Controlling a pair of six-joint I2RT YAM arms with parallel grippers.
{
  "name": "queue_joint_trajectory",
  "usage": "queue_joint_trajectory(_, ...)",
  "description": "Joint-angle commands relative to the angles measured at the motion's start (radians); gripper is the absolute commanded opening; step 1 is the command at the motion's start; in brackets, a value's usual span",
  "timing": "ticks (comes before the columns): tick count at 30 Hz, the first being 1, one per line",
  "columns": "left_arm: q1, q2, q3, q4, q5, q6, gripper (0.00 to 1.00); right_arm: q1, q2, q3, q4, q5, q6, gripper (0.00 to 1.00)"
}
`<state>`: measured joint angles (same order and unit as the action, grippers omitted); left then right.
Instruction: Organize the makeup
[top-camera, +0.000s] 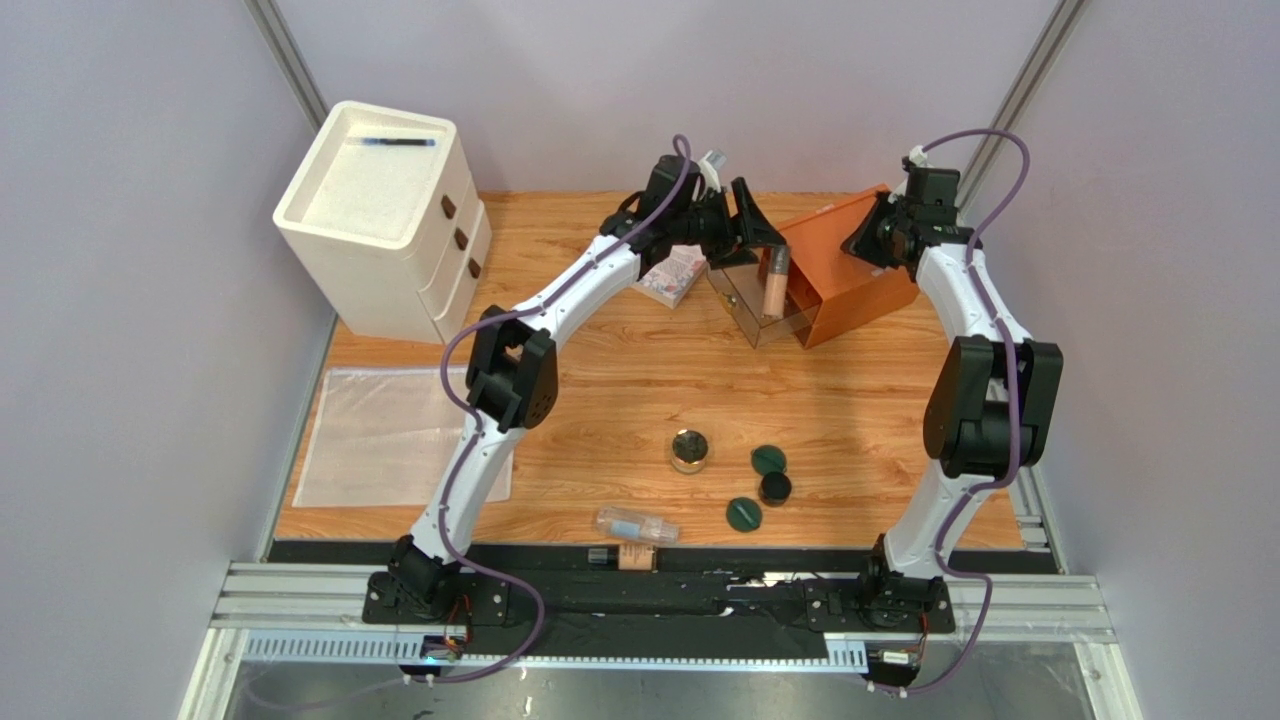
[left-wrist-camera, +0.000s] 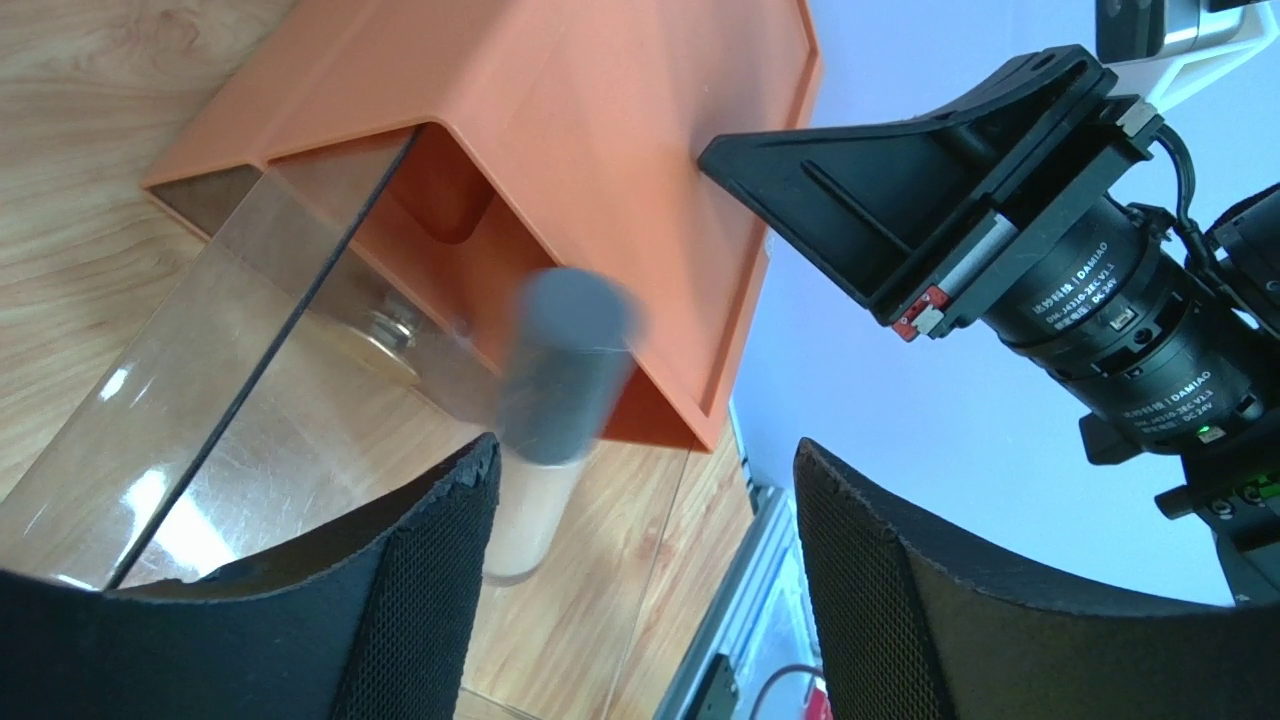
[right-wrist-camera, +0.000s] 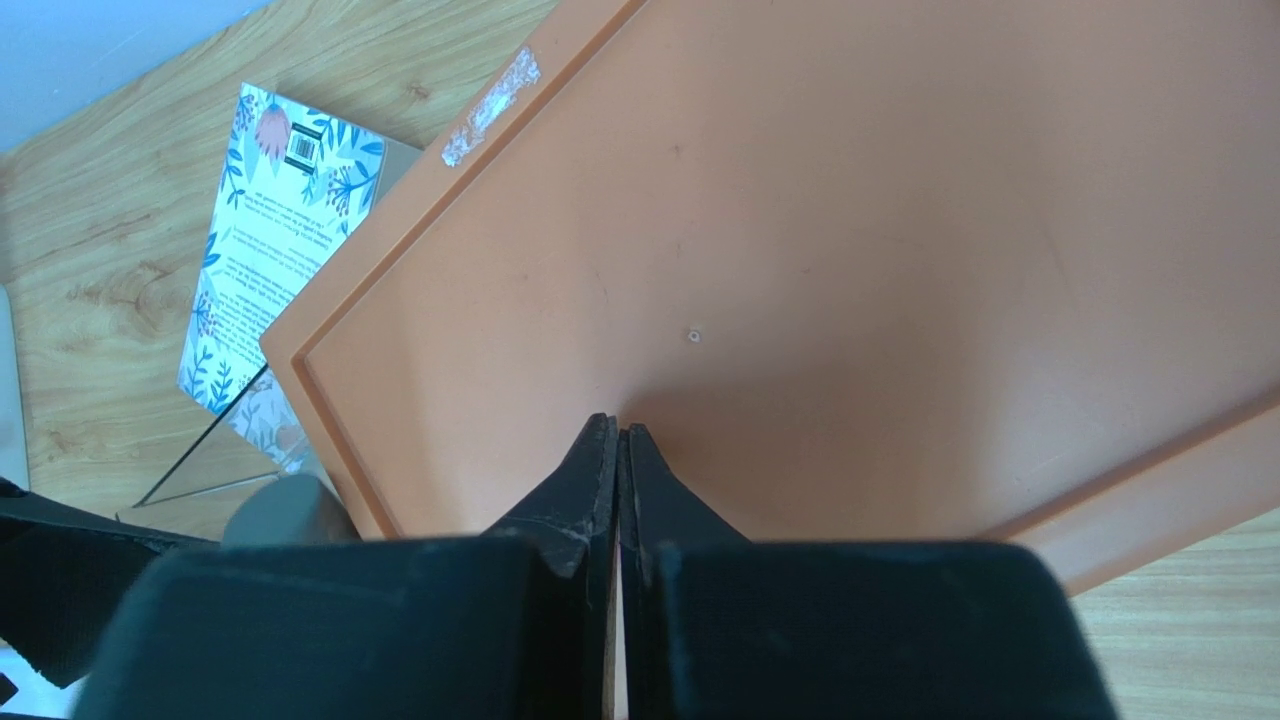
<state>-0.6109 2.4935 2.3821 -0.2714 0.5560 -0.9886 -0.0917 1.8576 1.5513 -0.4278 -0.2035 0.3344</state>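
A pinkish tube with a dark cap (top-camera: 777, 281) is dropping into the clear compartment (top-camera: 747, 305) of the tilted orange box (top-camera: 849, 278). My left gripper (top-camera: 756, 225) is open just above it. In the left wrist view the tube (left-wrist-camera: 559, 375) is blurred between the open fingers (left-wrist-camera: 413, 585), apart from both. My right gripper (top-camera: 869, 240) is shut, its tips (right-wrist-camera: 618, 432) against the orange panel (right-wrist-camera: 902, 225). On the table lie the gold-rimmed compact (top-camera: 690, 449), two green discs (top-camera: 769, 458) (top-camera: 744, 515), the black jar (top-camera: 775, 488) and a clear tube.
The floral booklet (top-camera: 672, 278) lies left of the box and shows in the right wrist view (right-wrist-camera: 271, 225). A white drawer unit (top-camera: 388, 213) with a black pen (top-camera: 398, 141) on top stands at back left. A clear plastic bag (top-camera: 383, 435) lies at the left edge.
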Motion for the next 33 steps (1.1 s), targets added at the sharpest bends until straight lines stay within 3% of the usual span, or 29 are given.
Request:
queue_joint_trajectory(1,0.007,-0.073,0.032,0.008,0.031,0.022,0.74,0.007,0.078,-0.048,-0.187,0.006,-0.017,0.0)
queue_joint_trajectory(5,0.026,-0.12,0.023,-0.061,0.064,0.08,0.72,0.007,0.077,-0.048,-0.187,0.006,-0.018,0.0)
queue_joint_trajectory(9,0.045,-0.29,-0.078,-0.208,0.026,0.339,0.74,0.007,0.077,-0.049,-0.187,0.007,-0.015,0.0)
queue_joint_trajectory(16,0.043,-0.625,-0.543,-0.428,-0.137,0.776,0.77,0.007,0.078,-0.043,-0.19,0.006,-0.018,0.0)
queue_joint_trajectory(21,-0.007,-0.852,-0.89,-0.437,-0.22,1.028,0.8,0.007,0.074,-0.062,-0.196,0.009,-0.026,0.0)
queue_joint_trajectory(26,-0.122,-0.962,-1.092,-0.453,-0.203,1.185,0.81,0.007,0.072,-0.077,-0.19,0.01,-0.026,0.0)
queue_joint_trajectory(33,-0.231,-0.992,-1.176,-0.531,-0.226,1.262,0.81,0.007,0.071,-0.079,-0.203,0.016,-0.034,0.0)
